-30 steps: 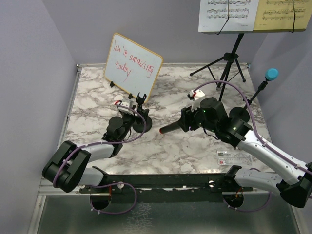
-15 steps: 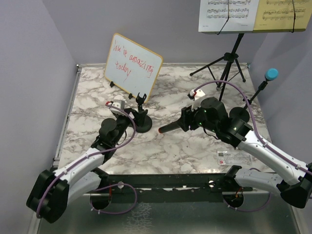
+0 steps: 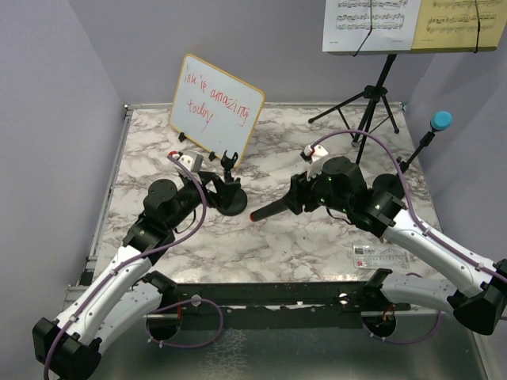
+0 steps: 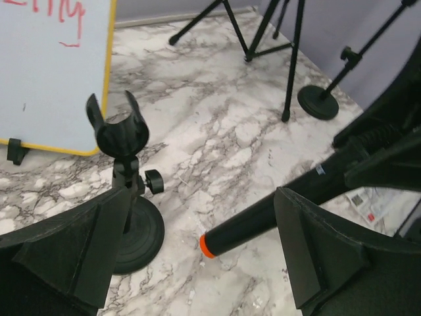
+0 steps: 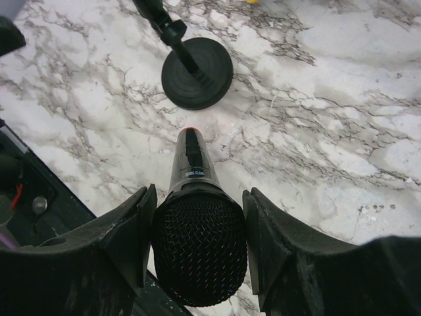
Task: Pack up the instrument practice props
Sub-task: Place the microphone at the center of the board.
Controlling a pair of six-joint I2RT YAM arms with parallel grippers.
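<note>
Right gripper [image 5: 197,197]: clamped on the mesh head of the black microphone [image 3: 273,209], handle slanting low over the marble surface [image 3: 317,245], orange tip near the round-based mic holder [image 4: 125,191]. Left gripper [image 4: 197,224]: spread wide, empty, just beside that holder.

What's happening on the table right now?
The right end effector grips a black mesh-headed microphone by its head, orange-tipped handle pointing toward a small black round-based mic holder whose clip is empty. The left end effector hangs open beside that holder, not touching it. The blue-headed microphone sits in its own stand at the right edge.
</note>
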